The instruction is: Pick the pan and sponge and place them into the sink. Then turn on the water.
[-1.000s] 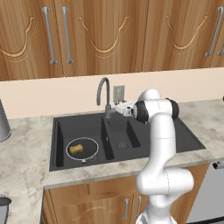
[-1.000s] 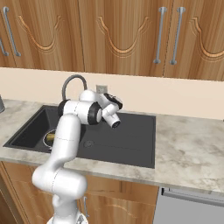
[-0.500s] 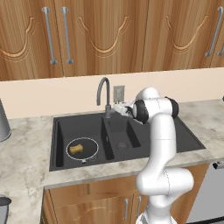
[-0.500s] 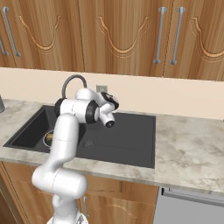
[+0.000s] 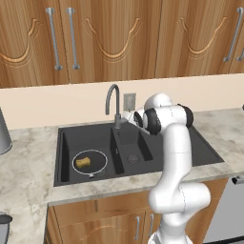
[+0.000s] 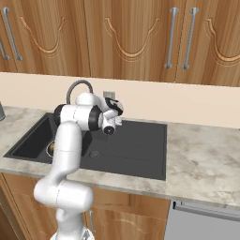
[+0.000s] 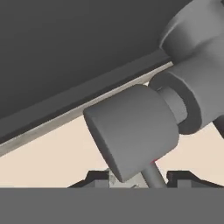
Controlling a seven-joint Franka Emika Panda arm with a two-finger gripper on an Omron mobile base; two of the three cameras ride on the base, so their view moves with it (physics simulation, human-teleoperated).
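**Obs 1:** Gripper [image 5: 127,116] in the left base view sits at the back edge of the sink [image 5: 190,143], just right of the grey gooseneck faucet [image 5: 113,97], near its base. Jaw gap can't be read here.

**Obs 2:** Pan [image 5: 89,162] lies flat in the left basin, toward that basin's front. Sponge [image 5: 85,161] rests inside the pan, near its left rim.

**Obs 1:** Right base view: gripper [image 6: 116,117] reaches from the white arm [image 6: 65,150] over the sink's [image 6: 140,154] rear rim, under the wall outlet [image 6: 108,95]. Faucet [image 6: 77,86] arches behind the arm. A sliver of the pan [image 6: 50,148] shows left of the arm.

**Obs 2:** Hand view: a grey cylindrical faucet handle [image 7: 135,133] looms close, one fingertip [image 7: 94,178] either side of its thin stem [image 7: 153,175]. Whether they pinch it, cannot tell.
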